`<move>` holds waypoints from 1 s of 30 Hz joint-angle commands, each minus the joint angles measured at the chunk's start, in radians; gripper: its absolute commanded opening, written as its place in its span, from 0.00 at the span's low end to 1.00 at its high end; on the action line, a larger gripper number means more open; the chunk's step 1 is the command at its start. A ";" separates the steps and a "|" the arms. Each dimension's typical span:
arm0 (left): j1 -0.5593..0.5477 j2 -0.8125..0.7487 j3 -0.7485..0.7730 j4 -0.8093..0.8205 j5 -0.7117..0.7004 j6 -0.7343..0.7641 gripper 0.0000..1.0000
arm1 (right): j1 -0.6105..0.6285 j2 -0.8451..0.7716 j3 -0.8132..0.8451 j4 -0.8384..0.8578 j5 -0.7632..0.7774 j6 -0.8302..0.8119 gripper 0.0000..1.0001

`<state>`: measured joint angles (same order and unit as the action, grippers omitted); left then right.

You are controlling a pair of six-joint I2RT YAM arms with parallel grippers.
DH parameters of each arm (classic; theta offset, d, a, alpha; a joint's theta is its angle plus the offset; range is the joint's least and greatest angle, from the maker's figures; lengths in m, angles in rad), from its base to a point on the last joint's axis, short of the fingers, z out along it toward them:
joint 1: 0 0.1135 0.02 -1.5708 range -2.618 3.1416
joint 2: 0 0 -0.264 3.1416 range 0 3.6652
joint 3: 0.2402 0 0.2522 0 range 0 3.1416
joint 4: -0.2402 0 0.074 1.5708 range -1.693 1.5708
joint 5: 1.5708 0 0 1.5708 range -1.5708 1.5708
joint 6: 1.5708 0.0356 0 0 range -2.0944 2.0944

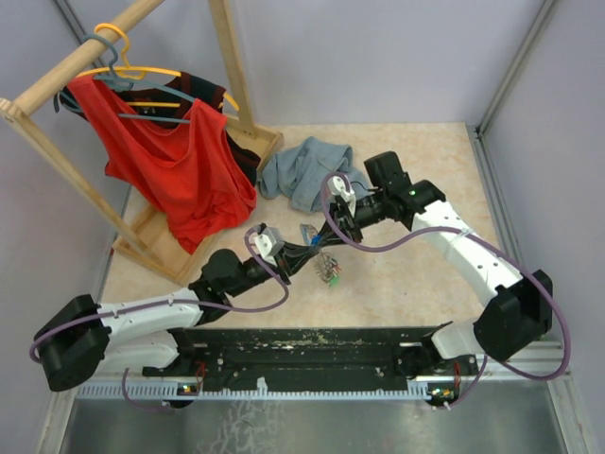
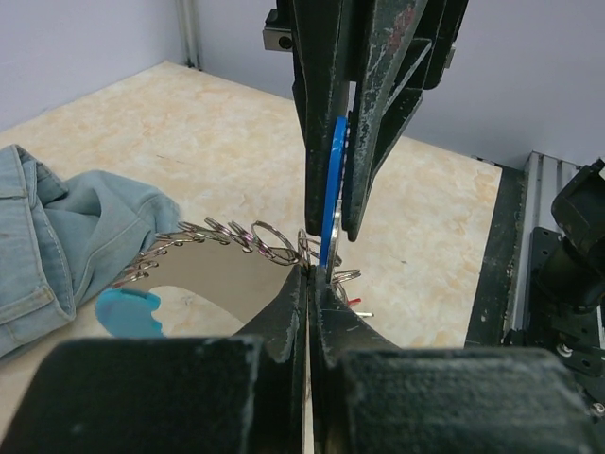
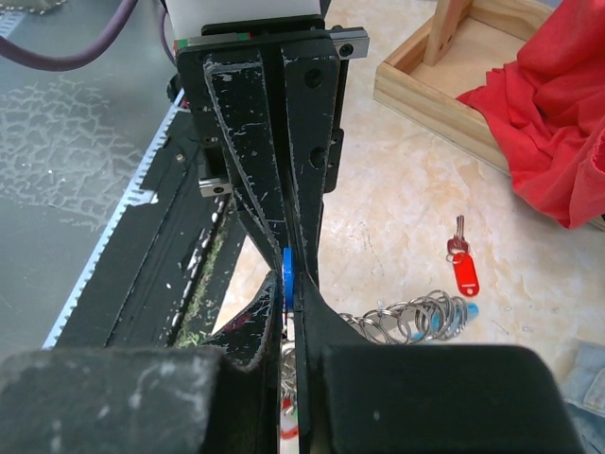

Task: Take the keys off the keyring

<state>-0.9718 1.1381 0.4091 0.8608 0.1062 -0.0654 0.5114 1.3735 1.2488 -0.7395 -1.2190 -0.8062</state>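
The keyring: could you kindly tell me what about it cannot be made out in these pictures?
Top external: keys too small to count.
Left wrist: blue key mostly hidden inside the right gripper.
Right wrist: chain disappears behind the same gripper; its join is hidden.

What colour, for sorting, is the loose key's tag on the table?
Red tag; best in right wrist view.

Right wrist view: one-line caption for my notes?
Right gripper shut on a blue key, left gripper on the keyring; red key loose on table.
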 commanded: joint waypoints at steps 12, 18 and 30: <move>0.064 -0.063 -0.106 0.180 0.121 -0.080 0.28 | -0.035 -0.037 0.010 0.023 -0.009 0.013 0.00; 0.089 -0.126 -0.145 0.216 0.146 -0.086 0.41 | -0.036 -0.034 0.006 0.022 0.003 0.009 0.00; 0.093 -0.018 -0.070 0.261 0.197 0.026 0.47 | -0.036 -0.028 0.002 0.016 0.004 0.001 0.00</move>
<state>-0.8833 1.0801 0.2955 1.0645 0.2638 -0.0799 0.4808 1.3735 1.2373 -0.7502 -1.1709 -0.8001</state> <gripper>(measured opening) 0.473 0.024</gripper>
